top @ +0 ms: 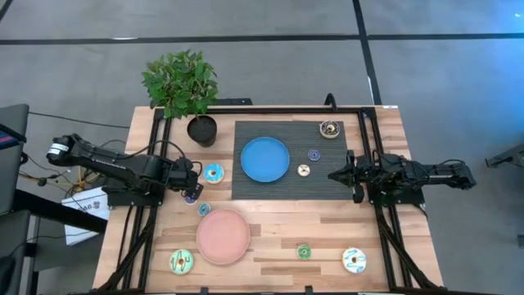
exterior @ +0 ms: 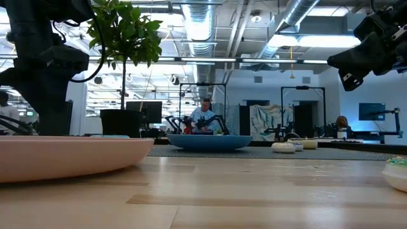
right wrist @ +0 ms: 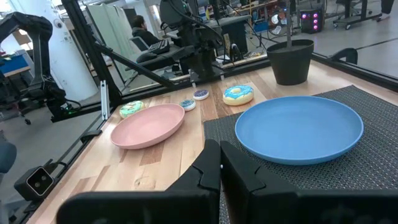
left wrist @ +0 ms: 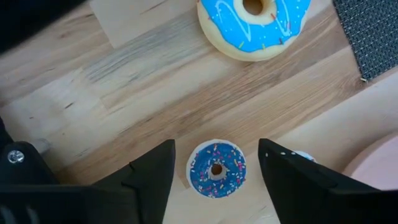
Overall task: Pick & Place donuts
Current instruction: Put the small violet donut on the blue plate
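Note:
My left gripper (left wrist: 216, 149) is open and low over the wood near the table's left edge (top: 191, 195). Its fingers stand on either side of a dark blue mini donut with sprinkles (left wrist: 216, 169), which lies flat on the table. The light blue larger donut (left wrist: 254, 25) lies just beyond it (top: 213, 173). A pale blue mini (top: 203, 210) lies beside the pink plate (top: 223, 236). My right gripper (right wrist: 219, 163) is shut and empty, raised over the right edge of the dark mat (top: 332, 174).
A blue plate (top: 264, 159) sits on the mat, with a purple mini (top: 313, 154), a cream mini (top: 304, 170) and a dark brown donut (top: 330, 129). Along the near edge lie a green donut (top: 181, 261), a green mini (top: 304, 251) and a white donut (top: 354, 260). A potted plant (top: 201, 129) stands far left.

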Controlling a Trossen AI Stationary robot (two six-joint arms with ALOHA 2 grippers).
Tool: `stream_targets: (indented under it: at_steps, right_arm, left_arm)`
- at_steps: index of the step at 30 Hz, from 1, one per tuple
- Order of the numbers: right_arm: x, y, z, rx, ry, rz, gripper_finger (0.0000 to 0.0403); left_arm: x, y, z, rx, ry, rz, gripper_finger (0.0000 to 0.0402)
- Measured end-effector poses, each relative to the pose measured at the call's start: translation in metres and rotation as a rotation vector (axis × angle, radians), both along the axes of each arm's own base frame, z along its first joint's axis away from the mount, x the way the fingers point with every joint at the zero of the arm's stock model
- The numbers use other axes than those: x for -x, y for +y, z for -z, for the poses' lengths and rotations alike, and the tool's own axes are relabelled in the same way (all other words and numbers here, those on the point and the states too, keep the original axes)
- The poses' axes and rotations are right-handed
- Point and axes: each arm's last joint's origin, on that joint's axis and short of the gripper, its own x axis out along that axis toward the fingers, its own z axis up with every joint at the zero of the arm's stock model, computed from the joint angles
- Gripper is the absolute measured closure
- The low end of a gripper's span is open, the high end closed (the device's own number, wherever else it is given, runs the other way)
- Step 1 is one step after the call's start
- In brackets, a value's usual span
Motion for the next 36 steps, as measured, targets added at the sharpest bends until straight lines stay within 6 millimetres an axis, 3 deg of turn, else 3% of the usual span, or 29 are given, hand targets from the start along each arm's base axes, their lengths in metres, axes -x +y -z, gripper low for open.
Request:
stream_targets:
  at_steps: [9, 30, 36]
  right_arm:
    - [0.0, 0.0, 0.0, 0.0, 0.0, 0.0, 0.0403]
    - [0.0, 0.0, 0.0, 0.0, 0.0, 0.0, 0.0403]
    - [0.0, 0.0, 0.0, 0.0, 0.0, 0.0, 0.0403]
  left_arm:
    - [0.0, -0.001, 0.0, 0.024, 0.005, 0.039, 0.0105]
    - [-0.002, -0.002, 0.0, 0.028, -0.024, -0.02, 0.0101]
    - [-0.009, -0.007, 0.013, -0.015, 0.079, -0.029, 0.0101]
